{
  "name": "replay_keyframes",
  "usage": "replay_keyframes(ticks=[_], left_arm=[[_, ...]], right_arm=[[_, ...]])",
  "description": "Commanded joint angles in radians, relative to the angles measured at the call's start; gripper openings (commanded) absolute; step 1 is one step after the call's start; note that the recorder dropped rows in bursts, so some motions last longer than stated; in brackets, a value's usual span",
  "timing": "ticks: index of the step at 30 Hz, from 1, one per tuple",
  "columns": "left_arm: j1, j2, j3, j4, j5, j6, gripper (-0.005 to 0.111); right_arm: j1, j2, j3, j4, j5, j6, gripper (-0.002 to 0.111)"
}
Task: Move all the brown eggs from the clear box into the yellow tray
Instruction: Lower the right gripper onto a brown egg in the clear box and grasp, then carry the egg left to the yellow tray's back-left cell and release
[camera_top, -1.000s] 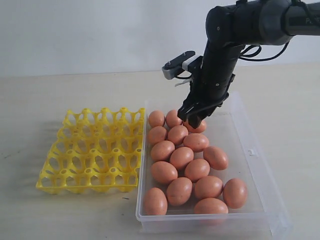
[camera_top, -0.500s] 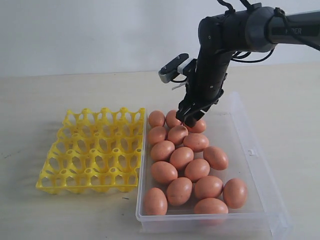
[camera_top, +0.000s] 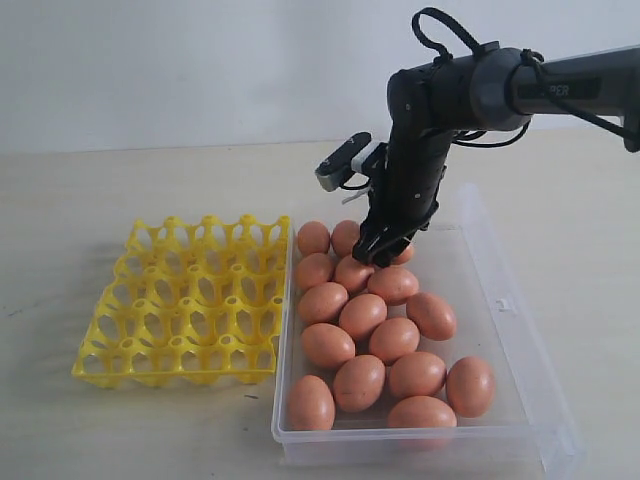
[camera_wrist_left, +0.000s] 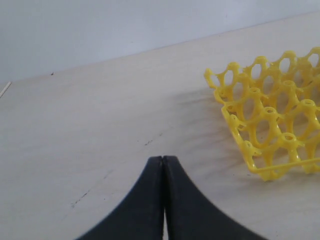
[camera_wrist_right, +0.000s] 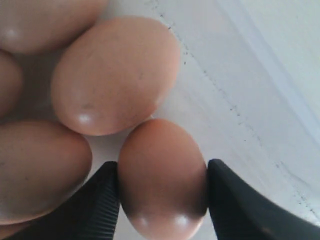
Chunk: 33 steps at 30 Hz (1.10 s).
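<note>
The right arm (camera_top: 520, 85) reaches in from the right, forearm angled steeply down. The right gripper (camera_top: 377, 250) points downward, its fingers (camera_wrist_right: 100, 205) apparently pressing both sides of one brown egg (camera_wrist_right: 162, 175). The left gripper (camera_wrist_left: 163, 167) has its jaws pressed together.

In the exterior view the right hand (camera_top: 380, 251) covers most of the brown egg (camera_top: 404, 256) it grips at the far end of the clear box (camera_top: 465, 250). Its fingertips there are too dark to separate. The right wrist view cuts off that egg's lower end, both fingers (camera_wrist_right: 100, 210) and the neighbouring brown eggs (camera_wrist_right: 40, 170) at its edges. The left wrist view crops the yellow tray (camera_wrist_left: 270, 114) and the pressed-together left hand (camera_wrist_left: 163, 160).
</note>
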Motion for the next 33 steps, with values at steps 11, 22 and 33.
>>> replay_keyframes(ticks=[11,22,33], left_arm=[[0.002,-0.006,-0.004,-0.008,-0.008,-0.005,0.0],[0.002,-0.006,-0.004,-0.008,-0.008,-0.005,0.0],[0.002,-0.006,-0.004,-0.008,-0.008,-0.003,0.0]], right_arm=[[0.048,-0.325,0.07,0.38,-0.407,-0.208,0.0],[0.305,-0.129,0.075,-0.125,-1.146,0.624,0.0],[0.339,0.086,-0.051,-0.288,-1.253,0.878,0.0]])
